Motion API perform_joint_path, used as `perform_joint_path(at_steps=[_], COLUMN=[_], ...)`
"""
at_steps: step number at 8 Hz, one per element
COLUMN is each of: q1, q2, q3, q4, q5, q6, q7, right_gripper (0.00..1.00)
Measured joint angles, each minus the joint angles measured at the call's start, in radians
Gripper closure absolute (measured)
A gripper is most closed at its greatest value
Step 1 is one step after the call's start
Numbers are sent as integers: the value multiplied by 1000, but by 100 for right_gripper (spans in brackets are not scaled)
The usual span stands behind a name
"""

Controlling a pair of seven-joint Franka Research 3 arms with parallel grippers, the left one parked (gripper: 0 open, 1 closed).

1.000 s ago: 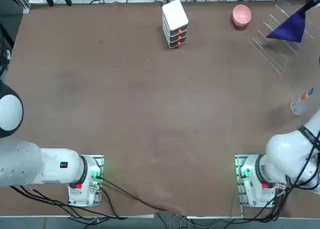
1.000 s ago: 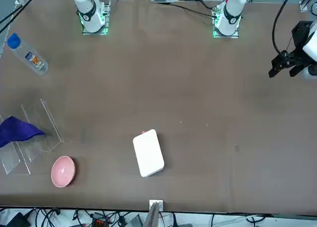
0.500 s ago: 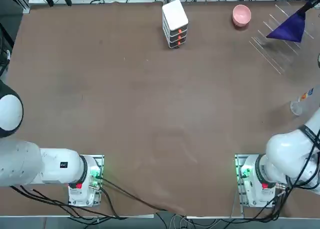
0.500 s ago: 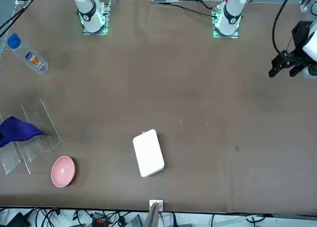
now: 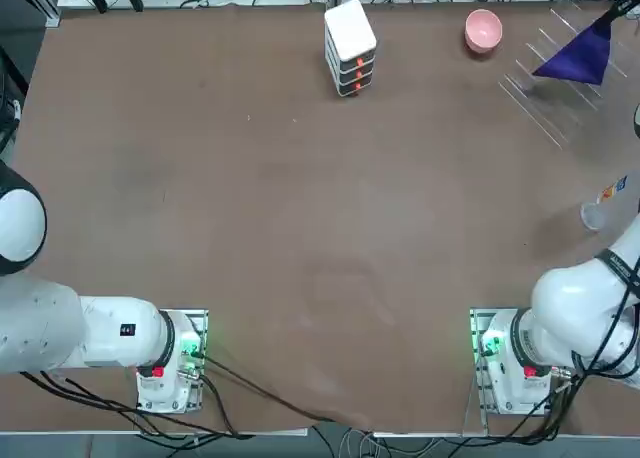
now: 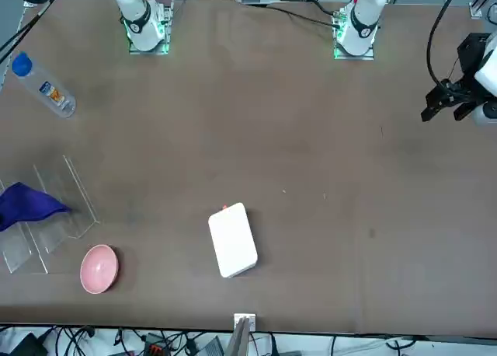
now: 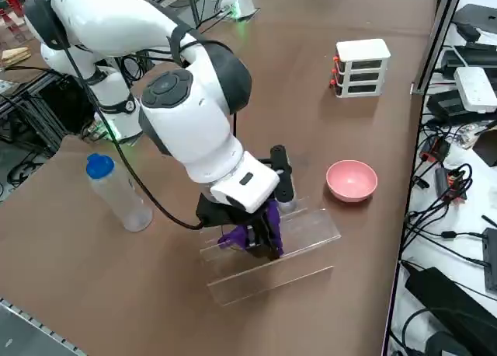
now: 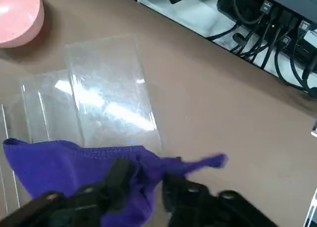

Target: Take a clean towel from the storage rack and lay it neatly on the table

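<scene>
Two fingers (image 8: 121,175) of the right gripper (image 8: 146,181) are held partly open, with bunched cloth of the purple-blue towel (image 8: 64,165) caught in the gap; whether it is firmly pinched cannot be told. One narrow end of the towel is stuck out past the fingers, and a broader part is spread on the other side, with a stitched edge shown. The towel is located at the clear storage rack (image 7: 272,255), over its thin panels, and the gripper is pointed down there by the white right arm (image 7: 190,127).

Near the rack, a pink bowl (image 7: 352,180) is placed on the brown table (image 5: 300,228). A clear bottle (image 7: 120,194) with a blue cap is stood on the rack's other side, closer to the arm's base. Farther out, past the bowl, a white stacked box (image 5: 350,46) with orange marks is set. Beyond the table's far edge, black cables (image 7: 458,185) and devices are strewn on a white surface.
</scene>
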Motion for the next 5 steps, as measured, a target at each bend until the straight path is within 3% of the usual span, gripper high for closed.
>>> perform_joint_path(at_steps=[1,2,4,5], q1=[0,0,5,10], q2=[0,-1,-6,-20], q3=[1,2,4,5], q4=[0,0,8,28], q5=[4,5,11,15], q6=[0,0,-37,-109], q7=[0,0,-1,15], right_gripper=[89,95,95,95])
